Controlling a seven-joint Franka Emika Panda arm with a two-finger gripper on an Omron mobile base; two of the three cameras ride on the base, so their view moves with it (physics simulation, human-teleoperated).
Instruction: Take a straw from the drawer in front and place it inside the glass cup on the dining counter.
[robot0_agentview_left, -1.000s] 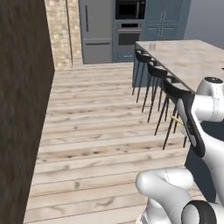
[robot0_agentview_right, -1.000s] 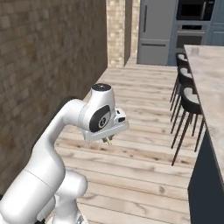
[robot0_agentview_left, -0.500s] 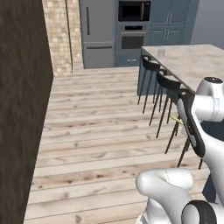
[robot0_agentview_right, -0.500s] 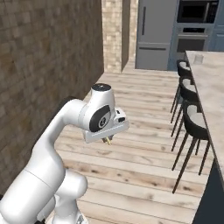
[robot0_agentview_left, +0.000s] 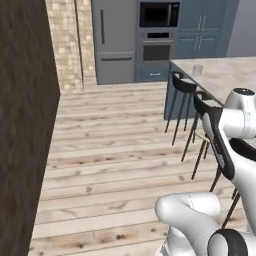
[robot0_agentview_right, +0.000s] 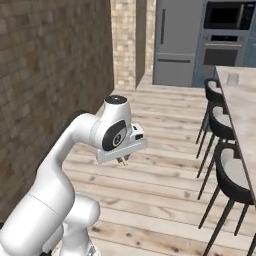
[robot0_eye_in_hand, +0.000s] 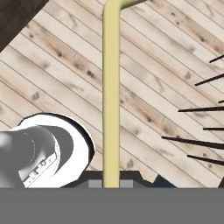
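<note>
My gripper (robot0_eye_in_hand: 111, 178) is shut on the straw (robot0_eye_in_hand: 111, 96), a pale yellow stick that runs straight up the hand view and bends at its far end, over plank floor. In the right base view the gripper (robot0_agentview_right: 123, 160) hangs under the white hand, mid-air above the floor, with a yellowish tip showing below it. The glass cup (robot0_agentview_left: 197, 69) stands on the dining counter (robot0_agentview_left: 227, 77), far ahead and to the right of the arm; it shows again as a small clear cup (robot0_agentview_right: 233, 79) on the beige top (robot0_agentview_right: 246, 102). The drawer is out of view.
Black bar stools (robot0_agentview_left: 184, 85) (robot0_agentview_right: 223, 126) line the near side of the dining counter. A steel fridge (robot0_agentview_left: 115, 40) and a wall oven (robot0_agentview_left: 157, 31) stand at the back. A brick wall (robot0_agentview_right: 50, 75) runs along the left. Wooden floor (robot0_agentview_left: 115, 145) lies open between.
The whole picture has shifted: the base has moved, and the counter, stools and back wall sit differently in both base views. The arm keeps its pose with the straw.
</note>
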